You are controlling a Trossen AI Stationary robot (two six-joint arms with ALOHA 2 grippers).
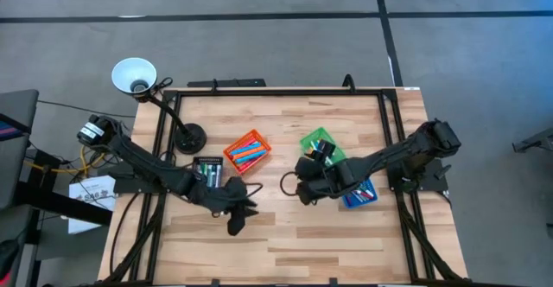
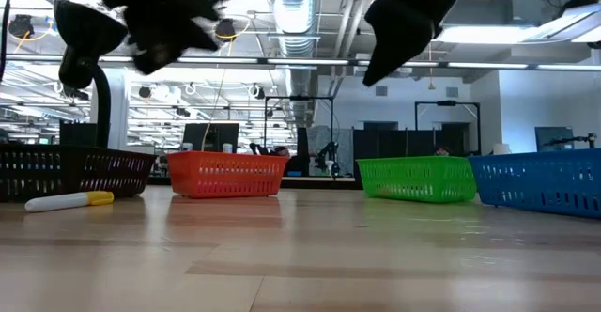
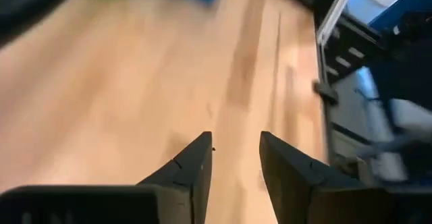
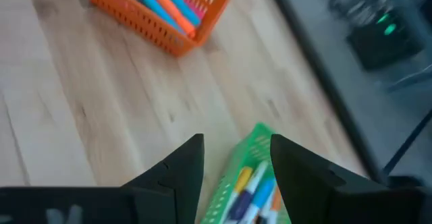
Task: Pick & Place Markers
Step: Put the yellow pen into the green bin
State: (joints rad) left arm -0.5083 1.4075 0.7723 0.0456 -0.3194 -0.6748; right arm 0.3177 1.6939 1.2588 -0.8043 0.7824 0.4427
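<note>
Markers (image 1: 247, 152) lie mostly sorted into bins on the wooden counter (image 1: 285, 235). Orange bin (image 1: 246, 151), near counter centre: blue and orange-red markers lying lengthwise inside; the right wrist view shows the same mix (image 4: 162, 1). Green bin (image 1: 320, 143), just to the right of the orange one: several markers with yellow, blue and orange ends, seen in the right wrist view (image 4: 253, 187). Blue bin (image 1: 359, 193), nearer the front right: a few markers inside, colours hard to tell. Black bin (image 1: 207, 169), left of the orange one: markers visible inside from above.

One loose marker (image 2: 69, 200), white body with a yellow end, lies flat on the counter in the low view, in front of the black bin (image 2: 75, 171).

Left hand (image 1: 235, 224): over bare wood toward the front left of centre, off the surface. Its fingers (image 3: 196, 170) stand a narrow gap apart with nothing between them.

Right hand (image 1: 303, 186): near the counter's middle, between the green and blue bins, raised. Fingers (image 4: 179, 166) parted a moderate way, empty, with the green bin showing in the gap below them.

A black desk lamp (image 1: 134, 75) stands at the back left corner.
</note>
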